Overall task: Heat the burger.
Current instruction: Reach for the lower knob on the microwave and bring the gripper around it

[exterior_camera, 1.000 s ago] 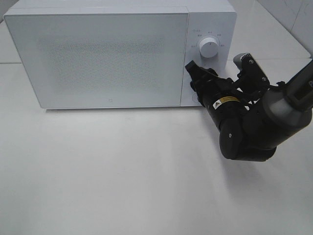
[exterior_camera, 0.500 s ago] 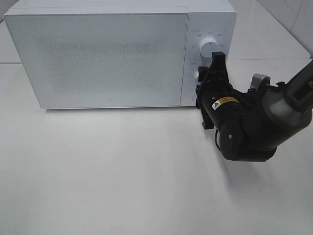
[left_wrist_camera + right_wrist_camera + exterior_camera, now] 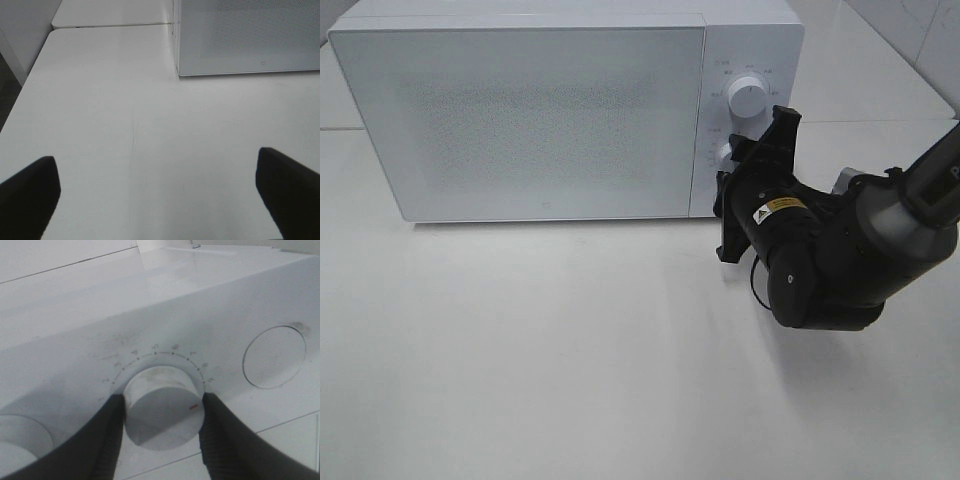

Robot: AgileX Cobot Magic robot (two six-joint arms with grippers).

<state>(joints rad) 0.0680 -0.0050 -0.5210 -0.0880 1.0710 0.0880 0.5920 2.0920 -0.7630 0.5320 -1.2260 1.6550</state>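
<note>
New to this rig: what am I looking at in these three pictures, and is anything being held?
A two-armed robot works at a white table. The high camera looks down on a closed white microwave and the dark right arm. The other two cameras ride on the wrists. The right wrist view shows the right gripper with its fingers against both sides of the lower dial on the microwave's panel. The left wrist view shows the left gripper open above the table, holding nothing. No burger shows in any view.

Knob point(image 3: 163, 415) — scuffed white plastic; right tool point(image 3: 161, 404) — matt black; microwave door point(image 3: 540, 115) speckled.
</note>
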